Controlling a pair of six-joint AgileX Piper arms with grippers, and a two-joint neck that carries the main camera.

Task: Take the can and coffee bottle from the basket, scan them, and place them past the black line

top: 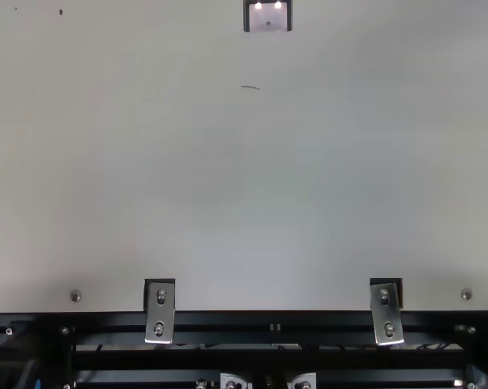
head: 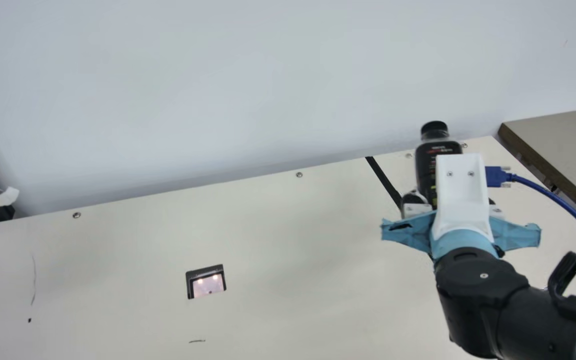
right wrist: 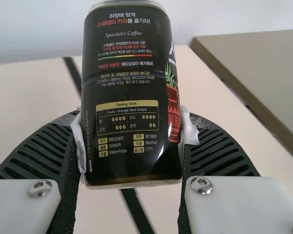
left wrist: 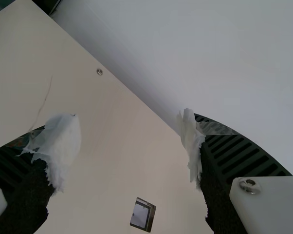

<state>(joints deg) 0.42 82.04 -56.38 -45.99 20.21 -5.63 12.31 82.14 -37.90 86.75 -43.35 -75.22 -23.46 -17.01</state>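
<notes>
Right gripper (right wrist: 133,139): clenched on a black-labelled cylindrical coffee bottle with a black cap (head: 430,162), held near upright between its two fingers. In the main view the bottle appears to the right of the black tape line (head: 384,181); whether its base touches the cream table (head: 118,250) cannot be told. Left gripper (left wrist: 127,139): fingers spread, nothing between them.

Likely faults: release above the surface would let the bottle drop and topple; a slight tilt at contact could tip it over its narrow base edge. Letting go too near the tape could leave the base on the line. The smooth label may slip if the grip loosens, and the looping blue cable (head: 563,197) may tug or catch as the wrist turns.

Materials: glossy printed label, clear shoulder; black ribbed fingers padded with frayed white tape; smooth white moulded bracket (head: 460,190) above crumpled light-blue wrapping (head: 515,234); matt tabletop with a rectangular, dark-framed scanner window (head: 208,285), lit from within.
</notes>
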